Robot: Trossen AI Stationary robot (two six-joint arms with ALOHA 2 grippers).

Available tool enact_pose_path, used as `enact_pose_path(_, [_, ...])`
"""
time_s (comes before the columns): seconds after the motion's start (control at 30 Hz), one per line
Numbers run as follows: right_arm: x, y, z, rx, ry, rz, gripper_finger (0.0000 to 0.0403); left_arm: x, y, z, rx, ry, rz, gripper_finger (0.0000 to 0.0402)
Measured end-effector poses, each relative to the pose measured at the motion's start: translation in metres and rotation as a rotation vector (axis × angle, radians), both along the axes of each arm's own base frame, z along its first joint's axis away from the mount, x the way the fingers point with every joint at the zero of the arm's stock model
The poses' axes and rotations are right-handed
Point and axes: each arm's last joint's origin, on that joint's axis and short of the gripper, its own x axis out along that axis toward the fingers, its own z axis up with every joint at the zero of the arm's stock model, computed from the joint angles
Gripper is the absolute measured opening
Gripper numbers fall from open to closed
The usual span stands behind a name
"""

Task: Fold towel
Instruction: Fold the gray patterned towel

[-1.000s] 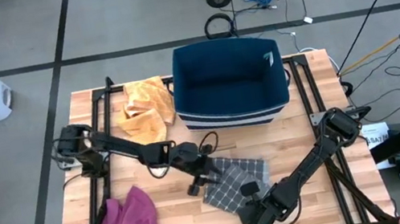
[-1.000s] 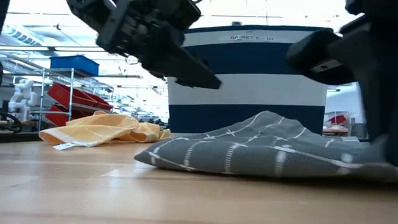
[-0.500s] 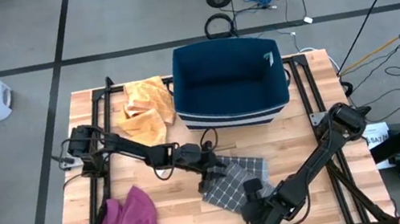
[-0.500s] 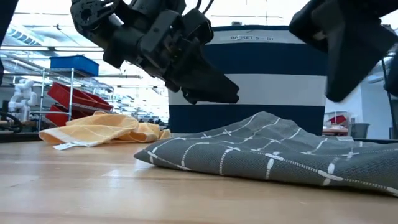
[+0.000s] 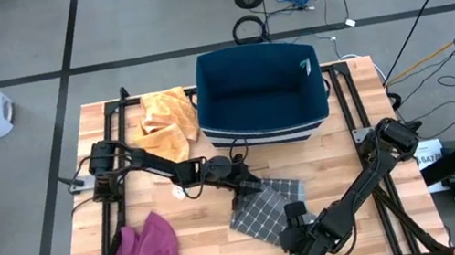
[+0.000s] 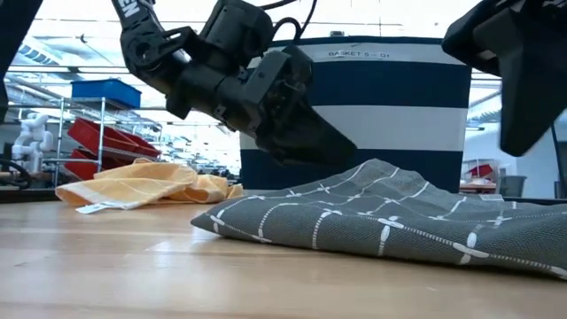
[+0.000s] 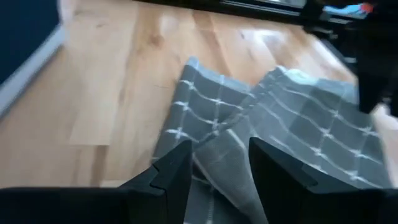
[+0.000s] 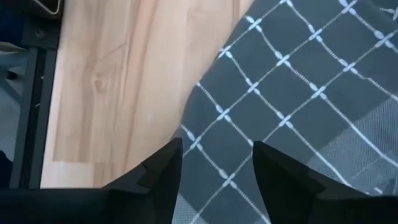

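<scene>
A grey checked towel [image 5: 267,209] lies rumpled on the wooden table, with a raised fold [image 6: 381,168] along its middle. My left gripper [image 5: 254,185] stands open just over the towel's far left edge [image 7: 205,93], slanting down toward the table's right. I cannot tell whether it touches the cloth. My right gripper [image 5: 296,218] hangs open above the towel's near edge [image 8: 205,137], pointing steeply down. In the low view it is raised clear of the cloth [image 6: 523,62].
A dark blue basket [image 5: 261,92] stands at the table's far middle. A yellow towel [image 5: 163,120] lies to its left. A magenta cloth [image 5: 148,250] lies at the near left corner. Bare wood shows between the towel and the magenta cloth.
My right gripper has opened, let go of the towel's near edge and risen clear of it; that part of the cloth has sunk flat. My left gripper has gone down and toward the table's right, onto the towel's far left edge, rolling as it went.
</scene>
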Motion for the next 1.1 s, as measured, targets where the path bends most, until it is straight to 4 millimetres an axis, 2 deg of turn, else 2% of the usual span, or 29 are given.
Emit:
enact_pose_path(0.17, [-0.001,0.002,0.000,0.001,-0.007,0.003,0.0176,0.008,-0.004,-0.001,-0.025,0.046,-0.059,0.0165])
enact_pose_path(0.37, [0.000,0.001,0.001,-0.018,-0.025,-0.005,0.0173,0.017,-0.008,-0.010,0.006,0.118,-0.026,0.0165])
enact_pose_path(0.67, [0.000,0.001,0.001,-0.033,-0.040,-0.012,0.0173,0.018,-0.007,-0.010,0.091,0.097,0.052,0.0165])
enact_pose_path(0.87, [0.000,0.000,0.001,-0.043,-0.042,-0.007,0.0173,0.017,-0.009,-0.012,0.100,0.104,0.039,0.0165])
enact_pose_path(1.1, [-0.001,-0.008,-0.002,-0.218,-0.100,-0.066,0.0173,0.016,-0.008,-0.014,0.042,0.142,-0.001,0.0165])
